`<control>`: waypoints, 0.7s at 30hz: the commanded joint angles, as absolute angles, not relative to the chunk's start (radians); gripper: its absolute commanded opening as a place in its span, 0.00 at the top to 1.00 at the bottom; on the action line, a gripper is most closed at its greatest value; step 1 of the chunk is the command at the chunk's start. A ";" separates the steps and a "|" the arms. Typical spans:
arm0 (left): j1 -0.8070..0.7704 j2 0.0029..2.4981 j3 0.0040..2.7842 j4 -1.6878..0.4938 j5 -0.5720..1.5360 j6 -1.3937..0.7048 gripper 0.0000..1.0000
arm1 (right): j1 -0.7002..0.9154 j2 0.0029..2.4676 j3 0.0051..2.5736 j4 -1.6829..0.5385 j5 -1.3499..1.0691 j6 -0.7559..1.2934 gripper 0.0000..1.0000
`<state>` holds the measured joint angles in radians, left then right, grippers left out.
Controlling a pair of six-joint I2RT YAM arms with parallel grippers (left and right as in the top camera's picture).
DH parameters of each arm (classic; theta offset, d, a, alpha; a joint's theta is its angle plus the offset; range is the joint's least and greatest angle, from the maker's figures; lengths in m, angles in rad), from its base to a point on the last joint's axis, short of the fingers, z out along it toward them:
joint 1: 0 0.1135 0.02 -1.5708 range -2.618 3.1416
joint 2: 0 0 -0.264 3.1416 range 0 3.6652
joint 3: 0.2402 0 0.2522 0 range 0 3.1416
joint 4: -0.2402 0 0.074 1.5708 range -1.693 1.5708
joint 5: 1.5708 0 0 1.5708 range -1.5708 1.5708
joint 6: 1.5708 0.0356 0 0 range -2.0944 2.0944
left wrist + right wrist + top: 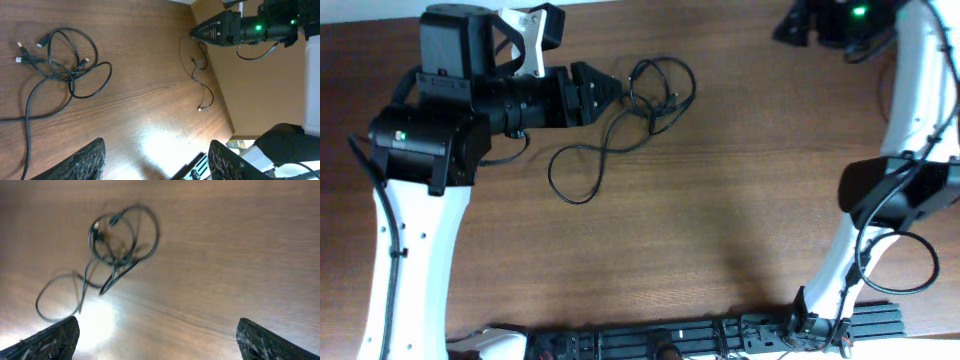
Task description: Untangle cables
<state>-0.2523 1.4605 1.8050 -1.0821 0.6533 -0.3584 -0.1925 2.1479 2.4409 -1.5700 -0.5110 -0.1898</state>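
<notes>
The cables (655, 95) lie as a tangle of thin black loops on the wooden table, with one loop (575, 175) trailing toward the front left. In the left wrist view the cables (60, 62) show small plug ends at the upper left. My left gripper (617, 88) points right, its tips just left of the tangle, and it is open (155, 167) with nothing between its fingers. My right gripper (782, 30) hovers at the far right, away from the tangle, open (157, 345) and empty. The right wrist view shows the cables (120, 240) well ahead of it.
Another thin black cord (201, 80) lies apart near the table's edge, below the right gripper (202, 32). The right arm's thick cable (895, 265) hangs at the right. A black rail (720, 335) runs along the front edge.
</notes>
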 commanded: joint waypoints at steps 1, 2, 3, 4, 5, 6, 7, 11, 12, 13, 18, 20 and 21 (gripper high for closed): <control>-0.252 1.421 1.822 -1.100 0.639 -0.341 0.33 | -0.105 2.149 2.437 -1.611 -0.458 -0.202 0.01; -0.252 1.420 1.822 -1.101 0.639 -0.342 0.33 | -0.085 2.149 2.437 -1.625 -0.458 -0.202 0.01; -0.252 1.419 1.822 -1.102 0.639 -0.342 0.32 | -0.070 2.149 2.437 -1.637 -0.458 -0.202 0.01; -0.252 1.417 1.822 -1.106 0.639 -0.342 0.32 | -0.046 2.149 2.437 -1.659 -0.458 -0.202 0.01; -0.252 1.416 1.822 -1.111 0.639 -0.342 0.32 | -0.034 2.149 2.437 -1.673 -0.458 -0.202 0.01; -0.252 1.416 1.822 -1.116 0.638 -0.342 0.32 | -0.025 2.149 2.437 -1.684 -0.456 -0.202 0.01; -0.252 1.416 1.822 -1.118 0.639 -0.342 0.32 | -0.017 2.149 2.437 -1.695 -0.455 -0.201 0.01; -0.252 1.415 1.822 -1.124 0.639 -0.342 0.32 | 0.028 2.150 2.406 -1.699 -0.451 -0.125 0.01; -0.252 1.415 1.822 -1.124 0.639 -0.342 0.32 | 0.045 2.150 2.383 -1.699 -0.451 -0.126 0.01; -0.252 1.415 1.822 -1.128 0.639 -0.342 0.32 | 0.063 2.150 2.354 -1.699 -0.450 -0.126 0.01; -0.252 1.415 1.822 -1.144 0.639 -0.342 0.32 | 0.125 2.150 2.228 -1.658 -0.451 -0.116 0.00; -0.252 1.415 1.822 -1.146 0.639 -0.342 0.32 | 0.158 2.150 2.164 -1.620 -0.451 -0.115 0.00; -0.252 1.415 1.822 -1.146 0.639 -0.342 0.32 | 0.173 2.150 2.133 -1.592 -0.451 -0.114 0.00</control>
